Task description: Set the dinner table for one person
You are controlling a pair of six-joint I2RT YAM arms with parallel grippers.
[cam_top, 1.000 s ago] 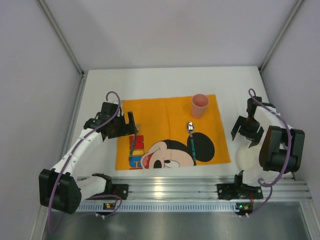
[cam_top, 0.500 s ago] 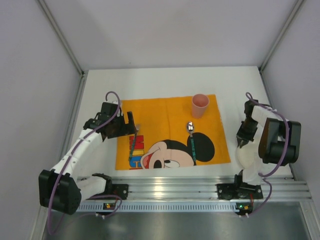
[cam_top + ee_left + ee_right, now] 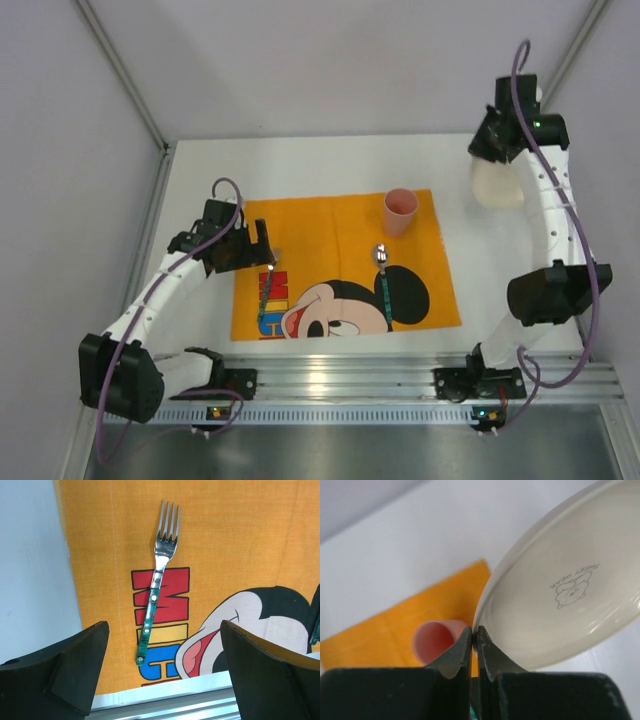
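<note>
A white plate (image 3: 497, 185) hangs tilted in the air above the dinner table's (image 3: 300, 165) back right corner. My right gripper (image 3: 490, 150) is shut on its rim. In the right wrist view the two fingers pinch the plate's (image 3: 560, 595) edge at the right gripper (image 3: 475, 632). My left gripper (image 3: 262, 243) stands open over the left side of the orange Mickey Mouse cloth (image 3: 340, 240). Below the left gripper (image 3: 162, 630) lies a green-handled fork (image 3: 159, 570), with nothing between the fingers.
A pink cup (image 3: 400, 210) stands upright at the cloth's back right corner. A green-handled spoon (image 3: 383, 275) lies on the cloth's right half. The ridged aluminium rail (image 3: 350, 380) runs along the near edge. Grey walls enclose the table on three sides.
My right gripper shut on the plate's rim at the near right of the table, then swung up and back, carrying the plate to the back right. The left arm has not moved.
</note>
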